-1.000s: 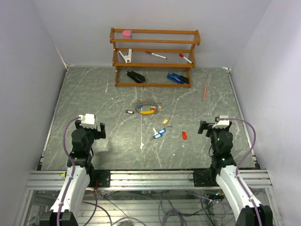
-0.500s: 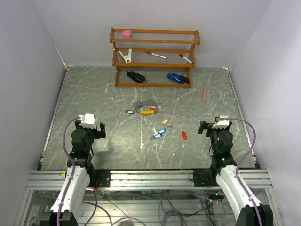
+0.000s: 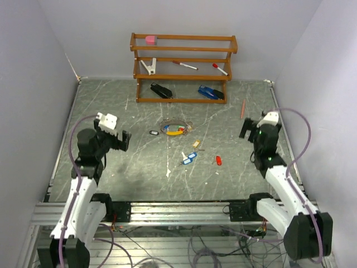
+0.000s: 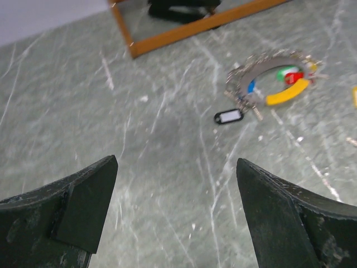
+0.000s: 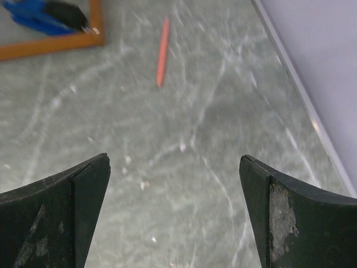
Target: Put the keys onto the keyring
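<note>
The keyring (image 3: 176, 128), a silvery wire loop with coloured tags, lies mid-table; it also shows in the left wrist view (image 4: 274, 78). Loose keys lie near it: a black-tagged key (image 3: 154, 132) (image 4: 228, 116), a beige one (image 3: 196, 143), two blue ones (image 3: 189, 158) and a red one (image 3: 218, 161). My left gripper (image 3: 121, 140) (image 4: 177, 167) is open and empty, left of the black-tagged key. My right gripper (image 3: 246, 129) (image 5: 174, 164) is open and empty at the right side, over bare table.
A wooden shelf rack (image 3: 183, 68) stands at the back with a black stapler (image 3: 161, 90), a blue stapler (image 3: 210, 92) (image 5: 44, 15), marker pens and a pink block. An orange pencil (image 3: 243, 109) (image 5: 162, 52) lies at the back right. Walls close both sides.
Both arms have risen and reached forward from their rest pose. The left gripper moved toward the keyring side, the right gripper toward the back right. The keys and keyring have not moved.
</note>
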